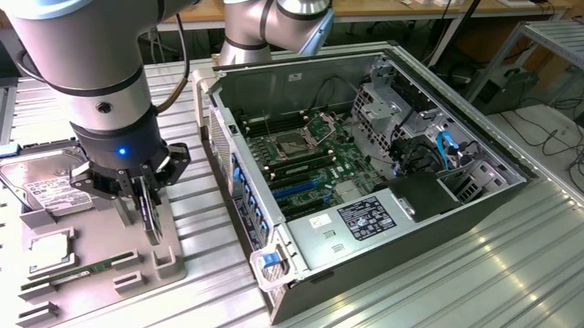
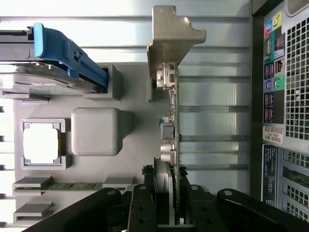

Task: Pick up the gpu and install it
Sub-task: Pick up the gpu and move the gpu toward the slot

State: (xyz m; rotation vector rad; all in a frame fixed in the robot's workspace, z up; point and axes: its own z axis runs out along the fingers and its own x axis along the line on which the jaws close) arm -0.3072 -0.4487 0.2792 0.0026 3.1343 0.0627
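I am gripping the gpu (image 2: 175, 121) between my jaws, which are closing narrowly on its thin body, one finger (image 2: 141, 210) pressing each flat side. The card is standing on edge, its silver end bracket (image 2: 171, 38) pointing away from my wrist. In the exterior view it is hanging below my gripper (image 1: 149, 208) in the lower left of the frame, over the right edge of the gray fixture tray (image 1: 100, 236). I cannot tell whether its lower edge is touching the tray's holder or sitting just clear of it.

Farther toward the exterior view's left, the hard drive (image 1: 41, 181) is resting in the tray. Below it the CPU (image 1: 50, 247) is lying in its square pocket, and the green memory stick (image 1: 82, 272) is sitting in its slot nearer the bottom edge.

To the exterior view's right, the open computer case (image 1: 383, 273) is lying on its side on the ribbed metal table (image 1: 474, 287), exposing the motherboard (image 1: 310, 157).
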